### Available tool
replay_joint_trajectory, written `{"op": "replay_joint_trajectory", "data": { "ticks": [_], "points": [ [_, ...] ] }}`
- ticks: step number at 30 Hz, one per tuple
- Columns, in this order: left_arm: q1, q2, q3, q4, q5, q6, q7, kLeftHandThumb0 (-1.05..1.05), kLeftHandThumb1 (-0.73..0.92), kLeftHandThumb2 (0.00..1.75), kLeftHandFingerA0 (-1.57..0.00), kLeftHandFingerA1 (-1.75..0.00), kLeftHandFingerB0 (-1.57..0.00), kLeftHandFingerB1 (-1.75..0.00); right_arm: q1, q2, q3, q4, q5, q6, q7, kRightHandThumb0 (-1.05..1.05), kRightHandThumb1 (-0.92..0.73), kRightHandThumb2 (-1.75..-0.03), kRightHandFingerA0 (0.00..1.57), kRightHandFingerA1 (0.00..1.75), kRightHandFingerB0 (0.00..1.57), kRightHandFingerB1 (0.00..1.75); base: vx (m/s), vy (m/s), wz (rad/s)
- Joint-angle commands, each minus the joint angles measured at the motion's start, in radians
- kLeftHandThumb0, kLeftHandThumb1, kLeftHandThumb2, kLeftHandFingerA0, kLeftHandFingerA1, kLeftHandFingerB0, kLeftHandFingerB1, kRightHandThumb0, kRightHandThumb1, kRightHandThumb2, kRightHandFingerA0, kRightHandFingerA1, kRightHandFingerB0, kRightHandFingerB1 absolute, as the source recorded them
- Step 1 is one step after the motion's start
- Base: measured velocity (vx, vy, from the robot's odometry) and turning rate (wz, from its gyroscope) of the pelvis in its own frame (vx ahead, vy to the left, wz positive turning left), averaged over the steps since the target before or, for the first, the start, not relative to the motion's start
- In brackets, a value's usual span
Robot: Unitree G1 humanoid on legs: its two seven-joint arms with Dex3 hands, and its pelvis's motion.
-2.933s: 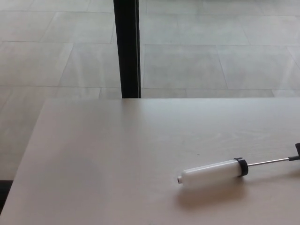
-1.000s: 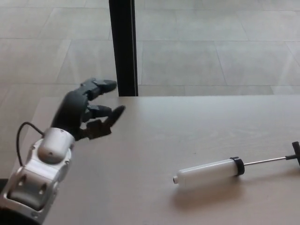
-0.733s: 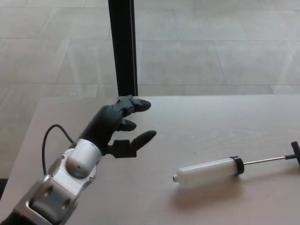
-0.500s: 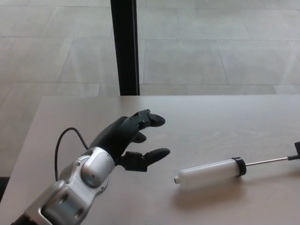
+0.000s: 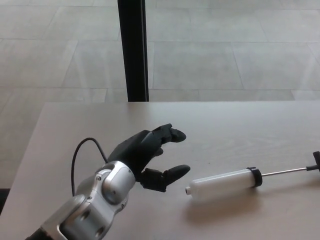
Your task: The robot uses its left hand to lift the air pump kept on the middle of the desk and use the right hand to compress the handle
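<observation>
The air pump (image 5: pixel 225 183) lies on its side on the desk (image 5: pixel 240 130), a white cylinder with a black collar and a thin metal rod running right to a black handle (image 5: pixel 316 161) at the picture's edge. My left hand (image 5: pixel 150 155) hovers just left of the pump's nozzle end, open, with its fingers (image 5: pixel 170 134) above and thumb (image 5: pixel 172 173) below, a small gap short of the cylinder. It holds nothing. My right hand does not show.
A black vertical post (image 5: pixel 133 50) stands behind the desk's far edge. Grey floor tiles (image 5: pixel 225 55) lie beyond. A black cable (image 5: pixel 80 155) loops from my left wrist.
My left arm has come in from the left and moved right across the desk, closing on the pump's nozzle end. The pump has stayed put.
</observation>
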Motion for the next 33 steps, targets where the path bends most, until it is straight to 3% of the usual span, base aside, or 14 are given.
{"op": "replay_joint_trajectory", "data": {
  "ticks": [1, 9, 19, 28, 29, 32, 33],
  "points": [
    [-0.135, -0.067, -0.070, 0.163, 0.198, 0.142, 0.016, -0.85, 0.77, 0.63, -0.17, -0.59, -0.25, -0.45, 0.017, 0.094, 0.185, -0.349, -0.012, 0.133, -0.016, -0.59, -0.82, -0.64, 0.29, 0.51, 0.24, 0.35, 0.00, 0.000, 0.00],
    [-0.186, -0.153, -0.098, 0.309, 0.246, 0.174, 0.044, -0.85, 0.76, 0.63, -0.22, -0.73, -0.25, -0.46, -0.029, 0.159, 0.281, -0.319, -0.084, 0.096, -0.050, -0.64, -0.76, -0.66, 0.35, 0.53, 0.27, 0.36, 0.00, 0.000, 0.00],
    [-0.183, -0.235, -0.090, 0.393, 0.300, 0.183, 0.035, -0.87, 0.73, 0.62, -0.22, -0.79, -0.25, -0.47, -0.104, 0.177, 0.315, -0.240, -0.109, 0.069, -0.046, -0.61, -0.82, -0.64, 0.35, 0.55, 0.28, 0.35, 0.00, 0.000, 0.00],
    [-0.104, -0.334, -0.014, 0.366, 0.298, 0.193, 0.075, -0.80, 0.78, 0.64, -0.24, -0.64, -0.29, -0.44, -0.126, 0.165, 0.325, -0.174, -0.161, 0.036, -0.038, -0.63, -0.83, -0.65, 0.38, 0.65, 0.35, 0.40, 0.00, 0.000, 0.00],
    [-0.098, -0.351, 0.003, 0.364, 0.292, 0.193, 0.078, -0.80, 0.62, 1.03, -0.30, -0.67, -0.20, -0.51, -0.129, 0.166, 0.328, -0.166, -0.169, 0.031, -0.038, -0.62, -0.83, -0.65, 0.39, 0.65, 0.36, 0.40, 0.00, 0.000, 0.00],
    [-0.097, -0.391, 0.024, 0.368, 0.302, 0.177, 0.106, -0.81, 0.64, 1.03, -0.26, -0.63, -0.24, -0.54, -0.131, 0.170, 0.336, -0.147, -0.186, 0.021, -0.040, -0.63, -0.83, -0.64, 0.41, 0.66, 0.36, 0.40, 0.00, 0.000, 0.00],
    [-0.098, -0.399, 0.030, 0.362, 0.308, 0.170, 0.113, -0.75, 0.62, 1.03, -0.32, -0.67, -0.22, -0.53, -0.134, 0.170, 0.340, -0.139, -0.192, 0.020, -0.041, -0.64, -0.82, -0.65, 0.41, 0.66, 0.36, 0.40, 0.00, 0.000, 0.00]
  ]
}}
